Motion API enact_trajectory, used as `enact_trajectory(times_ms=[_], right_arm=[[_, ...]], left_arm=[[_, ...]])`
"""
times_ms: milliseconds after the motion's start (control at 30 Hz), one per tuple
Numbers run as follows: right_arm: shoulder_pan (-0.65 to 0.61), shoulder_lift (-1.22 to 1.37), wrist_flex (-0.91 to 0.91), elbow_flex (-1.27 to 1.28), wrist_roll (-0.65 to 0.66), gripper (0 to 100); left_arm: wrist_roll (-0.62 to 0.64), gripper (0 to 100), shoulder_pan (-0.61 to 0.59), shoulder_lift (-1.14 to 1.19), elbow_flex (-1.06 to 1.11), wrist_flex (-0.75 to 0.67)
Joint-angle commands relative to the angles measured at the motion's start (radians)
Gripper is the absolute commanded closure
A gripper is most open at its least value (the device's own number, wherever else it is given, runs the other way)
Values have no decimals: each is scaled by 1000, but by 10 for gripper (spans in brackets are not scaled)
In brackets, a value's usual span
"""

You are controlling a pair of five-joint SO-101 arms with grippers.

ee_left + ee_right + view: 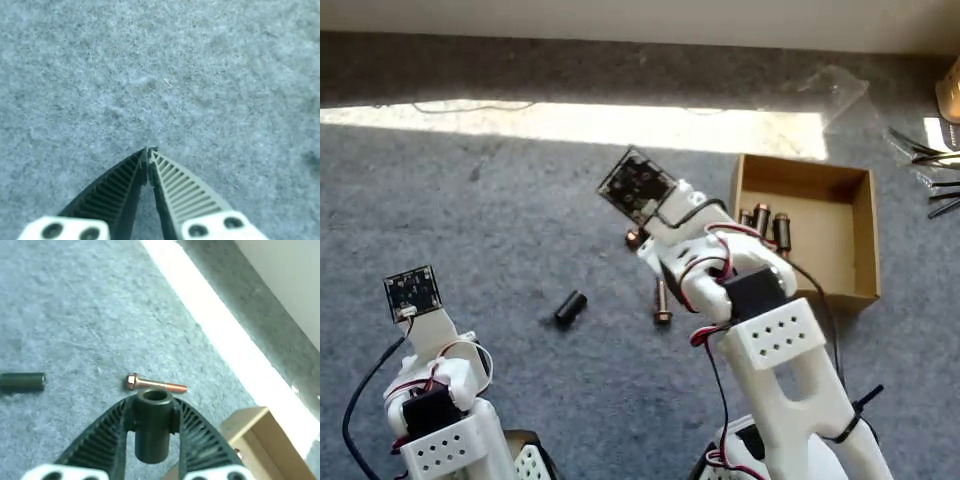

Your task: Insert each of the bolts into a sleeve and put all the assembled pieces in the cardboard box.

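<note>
Bolts [765, 222] already fitted with sleeves, three as far as we can tell, lie inside the cardboard box [830, 235]. Just outside the box wall, the right gripper [151, 405] is clamped on a dark sleeve [151, 437], nearly shut. The sleeve's open bore faces a copper bolt [156, 384] lying on the bench [500, 230] just past it, a little farther from the box. A second bolt [663, 300] lies near as well, and a spare sleeve [570, 307] sits farther out again, well apart from the box. Farthest from the box, the left gripper [149, 150] hangs over bare bench, closed tight and holding nothing.

We judge bolt and sleeve both rigid, small and light for the arms, and smooth enough to roll or slip. The ribbed inner faces of the gripper should help. The bolt wants gripping across its shank near the hexagonal head, leaving the far end free for the bore. The sleeve is best held around its middle, as it is.

We can read no writing on the box or the parts.
</note>
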Motion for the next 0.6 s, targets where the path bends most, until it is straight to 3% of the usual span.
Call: enact_trajectory(times_ms=[0, 233, 467, 567], right_arm=[[113, -64, 5, -7, -91, 993], [193, -70, 193, -16, -327, 993], [185, -165, 251, -19, -479, 993], [185, -266, 246, -19, -500, 993]], left_arm=[[-3, 973, -4, -7, 22, -55], [-23, 973, -5, -8, 22, -143], [-399, 973, -5, -8, 22, -213], [-443, 973, -5, -8, 22, -207]])
